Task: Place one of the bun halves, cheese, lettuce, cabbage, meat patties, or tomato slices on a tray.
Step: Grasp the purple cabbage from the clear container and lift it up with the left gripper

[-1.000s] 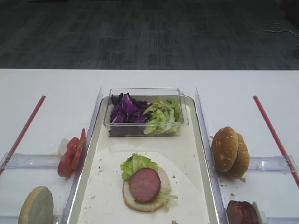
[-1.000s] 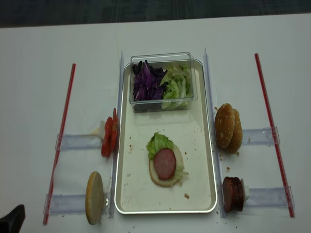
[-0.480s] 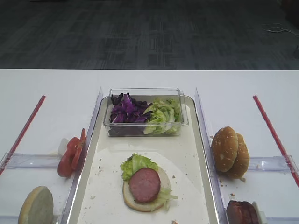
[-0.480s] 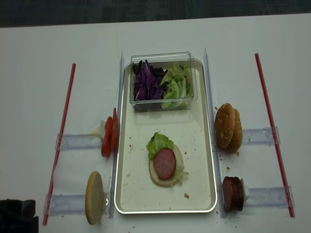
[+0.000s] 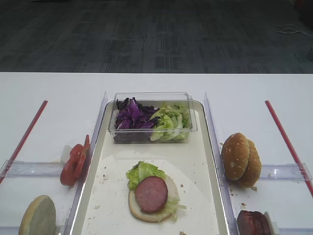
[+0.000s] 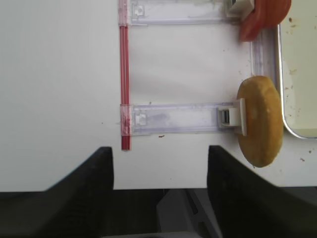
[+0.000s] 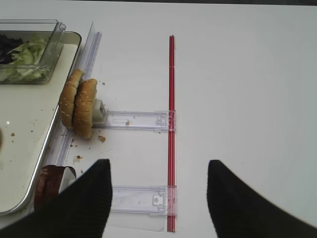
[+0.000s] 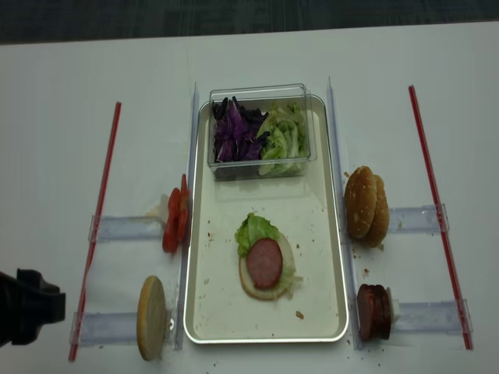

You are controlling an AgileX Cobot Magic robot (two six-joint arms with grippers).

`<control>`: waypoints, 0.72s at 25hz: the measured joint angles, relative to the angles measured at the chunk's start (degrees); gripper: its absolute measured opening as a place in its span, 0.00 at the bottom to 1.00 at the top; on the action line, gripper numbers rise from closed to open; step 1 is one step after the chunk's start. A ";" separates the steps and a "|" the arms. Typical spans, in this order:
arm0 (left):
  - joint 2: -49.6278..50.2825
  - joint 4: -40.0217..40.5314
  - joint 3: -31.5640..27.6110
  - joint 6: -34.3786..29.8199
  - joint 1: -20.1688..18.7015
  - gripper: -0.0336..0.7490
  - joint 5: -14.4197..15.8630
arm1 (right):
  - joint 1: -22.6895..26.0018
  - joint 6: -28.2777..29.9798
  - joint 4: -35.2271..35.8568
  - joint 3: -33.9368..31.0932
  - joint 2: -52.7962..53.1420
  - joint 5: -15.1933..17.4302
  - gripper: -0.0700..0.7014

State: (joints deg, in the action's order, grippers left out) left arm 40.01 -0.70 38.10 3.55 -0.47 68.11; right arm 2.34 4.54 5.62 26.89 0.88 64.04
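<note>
Left arm (image 8: 27, 306) now further in, fingers (image 6: 101, 168) spread, beside upright bun half (image 6: 259, 120), red strip (image 6: 124, 89).

1. The left gripper (image 6: 159, 168) shows in its wrist view as two dark fingers (image 6: 96, 171) at the bottom of the frame, spread wide with nothing between them.
2. The left arm (image 8: 27, 305) enters at the realsense view's lower left edge.
3. The right gripper (image 7: 158, 191) likewise stands spread and empty, fingers (image 7: 89, 198) at the frame's bottom.
</note>
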 joint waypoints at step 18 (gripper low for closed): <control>22.41 -0.02 11.40 -1.03 0.00 0.58 -2.03 | 0.00 -0.10 0.00 0.00 0.00 0.00 0.65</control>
State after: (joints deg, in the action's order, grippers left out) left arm 62.42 -0.73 49.50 2.52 -0.47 66.08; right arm 2.34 4.43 5.62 26.89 0.88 64.04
